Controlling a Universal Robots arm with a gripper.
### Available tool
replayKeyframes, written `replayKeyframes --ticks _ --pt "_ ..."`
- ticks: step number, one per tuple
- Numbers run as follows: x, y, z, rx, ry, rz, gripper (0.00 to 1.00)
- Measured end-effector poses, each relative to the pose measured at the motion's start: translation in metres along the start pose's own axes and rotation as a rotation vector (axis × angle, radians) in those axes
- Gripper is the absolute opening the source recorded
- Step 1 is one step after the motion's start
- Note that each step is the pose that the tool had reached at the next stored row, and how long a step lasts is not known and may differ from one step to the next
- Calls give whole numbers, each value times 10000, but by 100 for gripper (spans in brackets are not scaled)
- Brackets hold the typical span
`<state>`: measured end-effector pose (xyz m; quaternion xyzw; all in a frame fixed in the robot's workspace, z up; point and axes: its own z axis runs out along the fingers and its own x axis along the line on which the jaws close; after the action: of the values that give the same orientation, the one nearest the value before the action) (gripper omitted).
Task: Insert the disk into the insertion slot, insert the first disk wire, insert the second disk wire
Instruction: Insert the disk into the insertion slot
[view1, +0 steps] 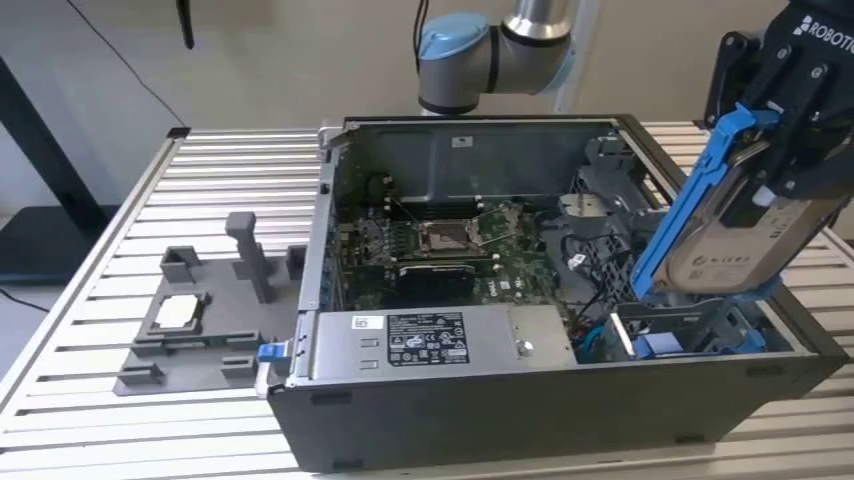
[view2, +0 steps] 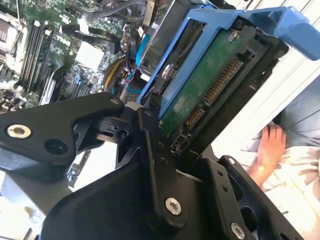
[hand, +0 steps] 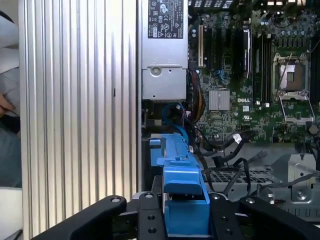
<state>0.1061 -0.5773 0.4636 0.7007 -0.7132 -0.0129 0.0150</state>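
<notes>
We found the hand clamped on the disk, tilted on edge above the slot; we judged it stiff, weighty and shock-sensitive, best held by its metal body, not the springy blue bracket.

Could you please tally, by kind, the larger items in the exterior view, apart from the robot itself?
disk, blue-bracketed: 1
computer case, open: 1
power-supply box: 1
grey fixture tray: 1
Total: 4
</notes>
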Motion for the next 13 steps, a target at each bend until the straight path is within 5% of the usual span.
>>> replayKeyframes --ticks 13 --pt "8 -87 190 -8 2 -28 33"
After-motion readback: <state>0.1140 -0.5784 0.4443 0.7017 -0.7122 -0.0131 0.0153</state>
